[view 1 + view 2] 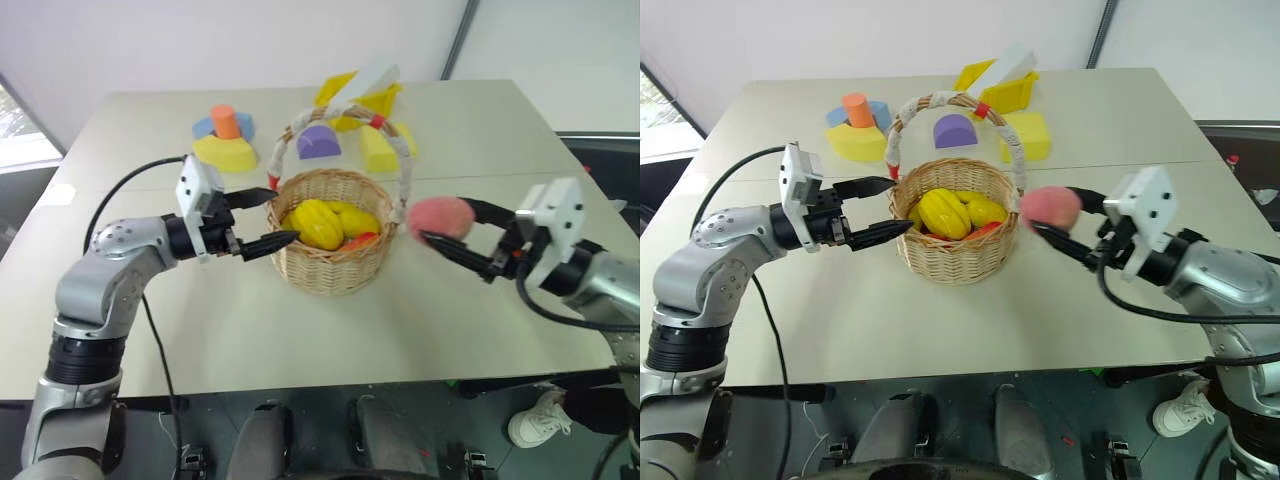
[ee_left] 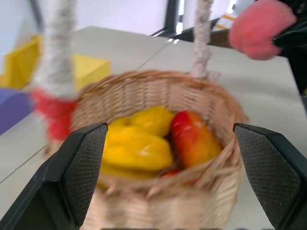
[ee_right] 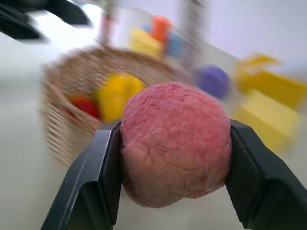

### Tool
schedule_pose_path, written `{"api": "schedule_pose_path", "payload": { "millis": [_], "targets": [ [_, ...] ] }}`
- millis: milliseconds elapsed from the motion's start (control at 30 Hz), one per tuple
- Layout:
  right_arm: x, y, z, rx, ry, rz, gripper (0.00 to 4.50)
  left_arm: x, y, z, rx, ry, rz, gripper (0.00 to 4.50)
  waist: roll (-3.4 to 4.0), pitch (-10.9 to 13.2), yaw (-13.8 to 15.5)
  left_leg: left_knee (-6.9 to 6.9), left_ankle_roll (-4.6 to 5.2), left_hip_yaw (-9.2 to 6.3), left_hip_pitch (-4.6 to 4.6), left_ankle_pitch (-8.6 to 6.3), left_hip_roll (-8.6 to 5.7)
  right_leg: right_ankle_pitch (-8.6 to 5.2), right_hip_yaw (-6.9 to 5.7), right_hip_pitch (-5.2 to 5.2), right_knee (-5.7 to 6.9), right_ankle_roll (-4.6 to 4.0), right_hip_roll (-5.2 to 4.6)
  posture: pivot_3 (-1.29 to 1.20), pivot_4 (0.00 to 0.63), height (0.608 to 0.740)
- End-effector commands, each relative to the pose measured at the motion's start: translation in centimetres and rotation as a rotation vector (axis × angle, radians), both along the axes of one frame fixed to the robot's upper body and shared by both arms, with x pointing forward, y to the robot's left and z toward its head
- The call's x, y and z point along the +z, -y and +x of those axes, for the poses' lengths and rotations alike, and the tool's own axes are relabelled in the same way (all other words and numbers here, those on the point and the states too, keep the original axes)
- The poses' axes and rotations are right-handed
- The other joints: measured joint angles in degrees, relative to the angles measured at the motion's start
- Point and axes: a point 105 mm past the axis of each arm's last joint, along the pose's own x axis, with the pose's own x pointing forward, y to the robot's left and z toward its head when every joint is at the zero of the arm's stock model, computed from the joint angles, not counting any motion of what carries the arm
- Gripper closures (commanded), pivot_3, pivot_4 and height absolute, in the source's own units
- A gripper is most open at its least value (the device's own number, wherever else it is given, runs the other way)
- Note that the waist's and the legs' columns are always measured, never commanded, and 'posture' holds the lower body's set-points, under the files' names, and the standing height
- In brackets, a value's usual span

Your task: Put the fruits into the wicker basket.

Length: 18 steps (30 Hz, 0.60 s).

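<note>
The peach (image 3: pixel 175 143), a round pink fruit with a dull, finely wrinkled skin, sits clamped between the two black fingers of the right hand (image 1: pixel 447 237), just right of centre in the left eye view and off the counter (image 1: pixel 300 330). It hangs just beside the right rim of the wicker basket (image 1: pixel 330 272), beside the white-wrapped handle (image 1: pixel 404 150) and not yet over the opening. It looks light and a little yielding, probably foam or soft plastic, and the matt surface should give the pads good hold; the grip across its widest part, as the right wrist view shows, seems the sound place to take it, since a round body pinched off-centre could squirt out.

Inside the basket lie a ridged yellow fruit (image 1: pixel 315 222), a smoother yellow one (image 1: pixel 357 218) and the red-and-orange mango (image 2: pixel 192 139), which seems to leave only the peach to go in. The arched handle stands close to the likely path, so clipping it is a risk.

The left hand (image 1: pixel 258 220) hovers at the basket's left rim, fingers wide apart and holding nothing. Coloured foam blocks (image 1: pixel 225 140) sit in the upper middle of the frame.
</note>
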Motion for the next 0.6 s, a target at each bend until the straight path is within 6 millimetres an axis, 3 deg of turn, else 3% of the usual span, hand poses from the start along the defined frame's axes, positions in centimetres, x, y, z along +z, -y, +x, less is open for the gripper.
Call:
{"api": "schedule_pose_path", "payload": {
  "millis": [33,133,233,300,367,400,533,600],
  "targets": [
    [0.1,-3.2,1.2,0.008,0.028,-0.004,2.07,0.8,-0.5,-0.2,0.014,0.055,0.0,0.0,-0.01,0.0,0.18,0.0,0.0,-0.01,-0.03,0.0,-0.01,0.0,-0.02,-0.01,0.0,0.0,-0.03,0.0,0.15,0.74],
    [0.3,-5.8,3.2,-0.04,0.018,0.06,2.07,0.8,-0.2,-0.5,0.019,0.058,-0.019,0.0,-0.04,0.01,0.06,0.0,-0.02,-0.09,-0.29,0.01,-0.04,0.0,-0.03,-0.25,-0.01,-0.01,-0.15,0.0,0.15,0.74],
    [-0.3,-7.3,4.0,-0.053,0.004,0.059,2.07,0.7,0.5,-0.8,0.018,0.059,-0.038,0.0,-0.06,0.0,0.27,-0.01,-0.08,-0.09,-0.43,0.04,-0.06,0.01,-0.04,-0.4,0.02,-0.02,-0.21,0.0,0.15,0.74],
    [-0.4,-7.7,4.3,-0.059,0.002,0.057,1.14,0.7,0.9,-0.9,0.018,0.059,-0.043,0.0,-0.06,0.0,0.22,-0.03,-0.07,-0.11,-0.44,0.04,-0.09,0.01,-0.04,-0.4,0.01,-0.02,-0.25,0.0,0.15,0.74],
    [0.3,-8.1,3.8,-0.034,0.029,0.074,0.23,0.8,1.0,-0.9,0.017,0.06,-0.051,0.0,-0.06,0.0,0.16,-0.03,-0.07,-0.09,-0.45,0.03,-0.11,0.01,-0.03,-0.41,0.0,-0.02,-0.28,0.0,0.15,0.74],
    [0.6,-8.1,3.6,-0.025,0.04,0.079,0.1,0.9,1.0,-0.9,0.017,0.059,-0.055,0.0,-0.06,0.0,0.09,-0.03,-0.07,-0.08,-0.45,0.03,-0.11,0.01,-0.04,-0.42,0.0,-0.02,-0.28,0.0,0.15,0.74],
    [2.0,-7.5,1.4,0.056,0.13,0.066,0.1,0.8,1.3,-0.8,0.009,0.055,-0.054,0.0,-0.06,0.0,0.03,-0.03,-0.06,-0.08,-0.43,0.03,-0.1,0.01,-0.08,-0.42,0.02,-0.01,-0.23,0.0,0.15,0.74],
    [2.3,-6.1,-0.2,0.1,0.092,0.115,0.1,0.8,1.3,-0.7,0.008,0.052,-0.056,0.0,-0.07,0.0,0.21,-0.04,-0.05,-0.1,-0.43,0.03,-0.09,0.01,-0.09,-0.39,0.0,-0.02,-0.23,0.0,0.15,0.74]
  ]
}}
